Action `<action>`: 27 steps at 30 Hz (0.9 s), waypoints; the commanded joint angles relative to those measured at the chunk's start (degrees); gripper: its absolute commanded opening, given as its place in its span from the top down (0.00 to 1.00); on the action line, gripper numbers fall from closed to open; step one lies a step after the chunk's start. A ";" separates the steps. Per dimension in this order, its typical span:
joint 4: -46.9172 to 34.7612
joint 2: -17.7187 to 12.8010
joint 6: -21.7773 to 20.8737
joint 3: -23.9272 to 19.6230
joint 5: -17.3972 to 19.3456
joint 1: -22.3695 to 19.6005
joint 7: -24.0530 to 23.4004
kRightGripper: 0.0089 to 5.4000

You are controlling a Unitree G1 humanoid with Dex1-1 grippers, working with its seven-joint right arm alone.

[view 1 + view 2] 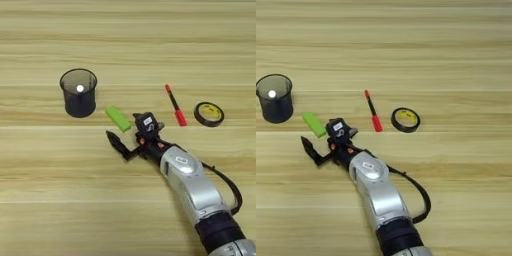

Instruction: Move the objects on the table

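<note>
A bright green block (118,118) lies flat on the wooden table (128,45), just right of the mesh cup. My right gripper (122,126) comes in from the bottom right on a silver forearm (192,186) and is open. Its lower black finger (116,141) points up-left just below the block, while the upper finger sits at the block's right end. I cannot tell whether either finger touches the block. A black-and-red pen (175,105) lies slanted to the right of the gripper. The black tape roll (209,113) with a yellow inner label rests flat to the right of the pen.
A black mesh cup (78,92) stands upright left of the green block, with something small and white at its bottom. A black cable (227,184) loops off the forearm's right side. Bare wood stretches across the far side and the near left.
</note>
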 commanded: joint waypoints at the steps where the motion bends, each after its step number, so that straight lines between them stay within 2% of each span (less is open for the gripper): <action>1: -1.29 0.27 -1.03 -0.57 0.36 -3.33 -0.50 0.09; 12: -0.56 0.20 -1.02 -0.64 -0.06 -3.59 -0.54 0.38; 27: 0.66 0.35 -1.12 -0.89 -0.61 -4.31 -1.20 0.65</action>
